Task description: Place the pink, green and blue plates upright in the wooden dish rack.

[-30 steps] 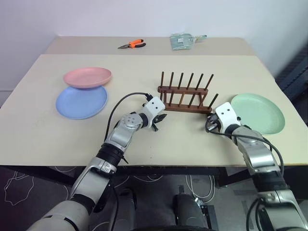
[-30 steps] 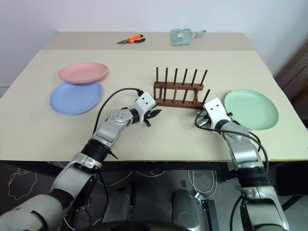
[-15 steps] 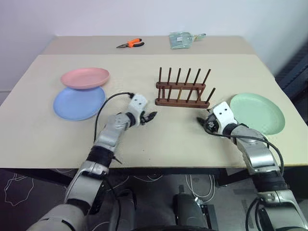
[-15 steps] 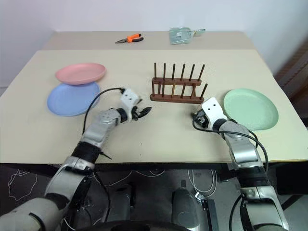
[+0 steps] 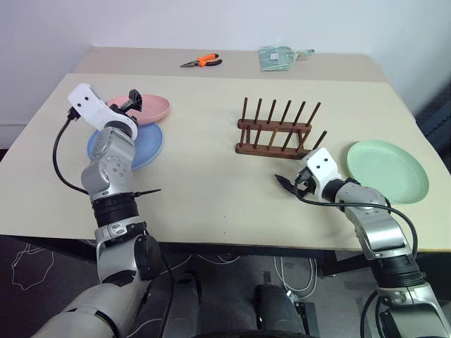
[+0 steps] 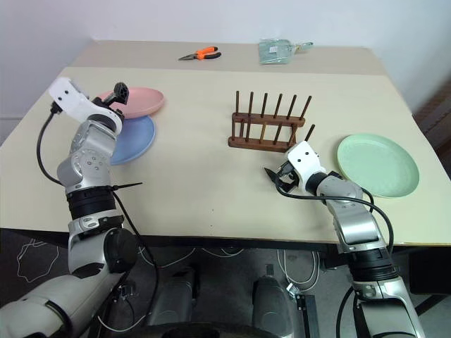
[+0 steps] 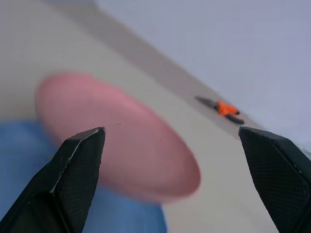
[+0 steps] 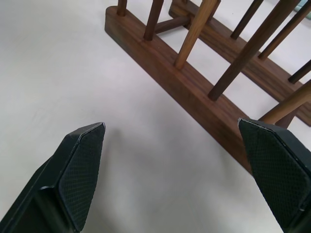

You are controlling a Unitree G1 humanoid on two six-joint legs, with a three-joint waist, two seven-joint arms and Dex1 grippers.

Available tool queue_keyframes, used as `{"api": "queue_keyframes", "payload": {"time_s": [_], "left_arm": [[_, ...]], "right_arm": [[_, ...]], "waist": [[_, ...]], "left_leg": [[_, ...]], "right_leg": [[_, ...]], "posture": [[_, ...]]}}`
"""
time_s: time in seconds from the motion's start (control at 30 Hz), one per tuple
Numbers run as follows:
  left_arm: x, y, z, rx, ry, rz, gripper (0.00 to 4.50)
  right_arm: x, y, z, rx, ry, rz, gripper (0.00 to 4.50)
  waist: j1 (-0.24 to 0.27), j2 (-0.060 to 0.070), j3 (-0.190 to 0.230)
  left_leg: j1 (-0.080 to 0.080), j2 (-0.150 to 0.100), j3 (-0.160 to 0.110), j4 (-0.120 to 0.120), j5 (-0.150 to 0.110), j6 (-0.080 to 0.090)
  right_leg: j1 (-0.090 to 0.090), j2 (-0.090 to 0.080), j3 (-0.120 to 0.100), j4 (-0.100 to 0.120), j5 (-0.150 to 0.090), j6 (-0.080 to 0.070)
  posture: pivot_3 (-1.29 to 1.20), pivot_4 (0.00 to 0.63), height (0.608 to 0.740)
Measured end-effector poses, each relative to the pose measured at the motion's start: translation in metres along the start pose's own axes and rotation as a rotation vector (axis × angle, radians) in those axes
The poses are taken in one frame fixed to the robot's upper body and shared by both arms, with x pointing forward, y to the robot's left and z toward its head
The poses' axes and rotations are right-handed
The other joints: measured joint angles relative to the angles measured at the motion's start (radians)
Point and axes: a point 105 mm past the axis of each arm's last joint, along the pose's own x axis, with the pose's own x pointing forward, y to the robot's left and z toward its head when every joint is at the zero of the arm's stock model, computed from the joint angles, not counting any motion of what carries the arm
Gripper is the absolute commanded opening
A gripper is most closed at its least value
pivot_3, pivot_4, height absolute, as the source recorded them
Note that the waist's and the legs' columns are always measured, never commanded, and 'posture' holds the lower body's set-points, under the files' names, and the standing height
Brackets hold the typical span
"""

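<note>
Bench [image 5: 211, 183] with open surface along its near edge and centre. Wooden dish rack [image 5: 276, 137] stands right of centre, holding nothing. Green plate [image 5: 387, 171] lies flat by the right edge. Pink plate [image 5: 144, 109] overlaps the blue plate [image 5: 144, 144] near the left edge. Left tool [image 5: 132, 103], released with jaws wide, is raised over the pink plate. Right tool [image 5: 290, 184], also released, sits low just before the rack's near rail. Orange pliers [image 5: 201, 62] and a green packet [image 5: 276, 58] lie at the far edge.
</note>
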Motion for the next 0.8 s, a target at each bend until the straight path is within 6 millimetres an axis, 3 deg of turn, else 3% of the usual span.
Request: {"api": "queue_keyframes", "payload": {"time_s": [0.2, 0.37, 0.47, 0.67, 0.73, 0.8], "left_arm": [[0.010, 0.018, 0.009, -0.180, 0.050, 0.095, 4.50], [0.029, 0.017, -0.005, -0.362, 0.173, 0.128, 4.50], [0.037, 0.013, -0.014, -0.446, 0.210, 0.147, 3.72], [0.045, 0.012, -0.018, -0.475, 0.220, 0.152, 0.71], [0.045, 0.001, -0.019, -0.409, 0.223, 0.090, 0.71], [0.043, -0.023, -0.014, -0.283, 0.198, -0.041, 0.71]], "right_arm": [[0.002, -0.001, -0.003, -0.004, 0.001, -0.009, 4.47], [0.005, 0.001, 0.000, -0.009, -0.009, -0.018, 4.47], [0.005, 0.000, -0.001, -0.011, -0.009, -0.033, 4.50], [-0.001, 0.005, -0.013, 0.003, 0.019, -0.049, 4.50], [-0.004, 0.005, -0.009, 0.022, 0.006, -0.045, 4.50], [-0.007, 0.004, 0.001, 0.014, -0.027, -0.040, 4.50]], "waist": [[0.000, 0.000, 0.000], [0.004, -0.002, 0.001], [0.001, -0.002, 0.001], [0.000, -0.002, 0.001], [0.000, -0.003, 0.002], [0.003, -0.003, 0.002]], "left_leg": [[0.000, 0.000, 0.000, 0.000, 0.000, 0.000], [-0.001, 0.000, 0.000, 0.000, 0.000, 0.000], [-0.001, 0.000, 0.000, -0.001, 0.000, 0.000], [-0.001, 0.000, 0.000, -0.003, 0.001, -0.002], [-0.001, 0.000, 0.000, -0.003, 0.001, -0.002], [-0.002, 0.000, 0.000, -0.003, 0.003, -0.005]], "right_leg": [[0.000, 0.000, 0.000, 0.000, 0.000, 0.000], [0.000, 0.000, -0.001, 0.000, 0.000, 0.000], [-0.001, 0.000, -0.001, -0.001, 0.000, 0.000], [-0.002, 0.000, -0.001, 0.000, 0.000, 0.000], [-0.002, 0.000, -0.001, 0.000, 0.000, 0.000], [-0.002, 0.000, -0.001, 0.000, 0.000, 0.000]], "posture": [[0.00, 0.150, 0.740], [0.00, 0.150, 0.740], [0.00, 0.150, 0.740], [0.00, 0.150, 0.740], [0.00, 0.150, 0.740], [0.00, 0.150, 0.740]]}}
